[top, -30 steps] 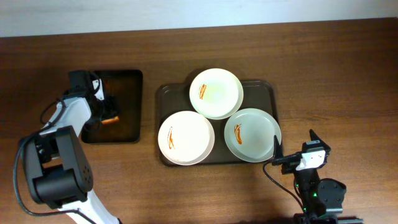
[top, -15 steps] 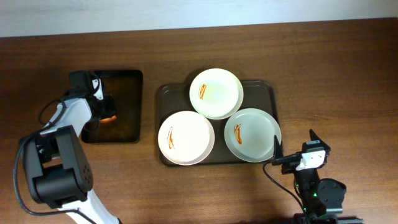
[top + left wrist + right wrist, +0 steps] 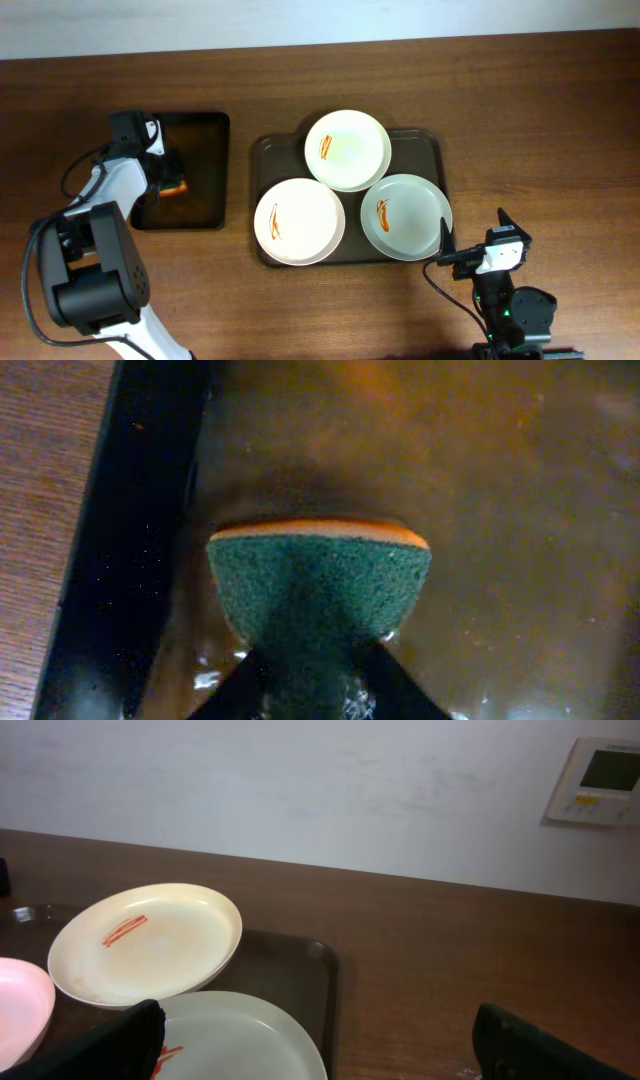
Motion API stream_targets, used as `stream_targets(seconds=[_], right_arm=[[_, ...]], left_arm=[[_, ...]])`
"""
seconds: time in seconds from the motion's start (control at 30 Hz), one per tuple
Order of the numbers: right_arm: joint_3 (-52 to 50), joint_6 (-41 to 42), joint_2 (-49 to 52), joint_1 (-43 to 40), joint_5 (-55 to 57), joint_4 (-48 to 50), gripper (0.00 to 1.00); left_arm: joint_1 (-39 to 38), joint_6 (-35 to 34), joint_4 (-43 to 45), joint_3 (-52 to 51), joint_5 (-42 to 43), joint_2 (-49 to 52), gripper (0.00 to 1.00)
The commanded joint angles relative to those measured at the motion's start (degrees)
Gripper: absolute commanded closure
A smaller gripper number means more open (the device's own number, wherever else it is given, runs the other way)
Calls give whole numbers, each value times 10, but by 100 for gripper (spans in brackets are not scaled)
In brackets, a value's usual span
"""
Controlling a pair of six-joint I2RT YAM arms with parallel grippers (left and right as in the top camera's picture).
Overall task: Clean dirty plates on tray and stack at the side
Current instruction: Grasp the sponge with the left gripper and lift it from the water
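Note:
Three dirty plates with red streaks lie on the brown tray [image 3: 425, 142]: a cream plate [image 3: 347, 149] at the back, a pinkish-white plate [image 3: 299, 221] front left, a pale green plate [image 3: 406, 216] front right. My left gripper [image 3: 170, 177] is shut on a green-and-orange sponge [image 3: 320, 585] over the wet black tray [image 3: 205, 160]. My right gripper [image 3: 472, 240] is open and empty near the table's front edge, just right of the green plate [image 3: 240, 1035]. The cream plate [image 3: 145, 942] shows in the right wrist view too.
The small black tray [image 3: 130, 540] holds a film of water. Bare wooden table [image 3: 540, 140] lies right of the brown tray. A white wall with a wall panel [image 3: 600, 780] stands behind the table.
The left gripper with the sponge has shifted very slightly within the black tray. The right arm and the plates have not moved.

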Motion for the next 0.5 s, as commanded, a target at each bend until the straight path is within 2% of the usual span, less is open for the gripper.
stream_targets(seconds=[0.0, 0.03, 0.13, 0.3, 0.47], right_arm=[[-4, -4, -3, -4, 5, -2, 2], [-4, -4, -3, -4, 5, -2, 2], [-4, -4, -3, -4, 5, -2, 2], [-4, -4, -3, -4, 5, -2, 2], [-4, -4, -3, -4, 5, -2, 2]], left_arm=[[4, 5, 0, -5, 2, 0, 91], [4, 5, 1, -5, 3, 0, 100], [3, 5, -2, -4, 28, -14, 100], [3, 2, 14, -4, 155, -129, 100], [3, 3, 31, -4, 157, -229, 100]])
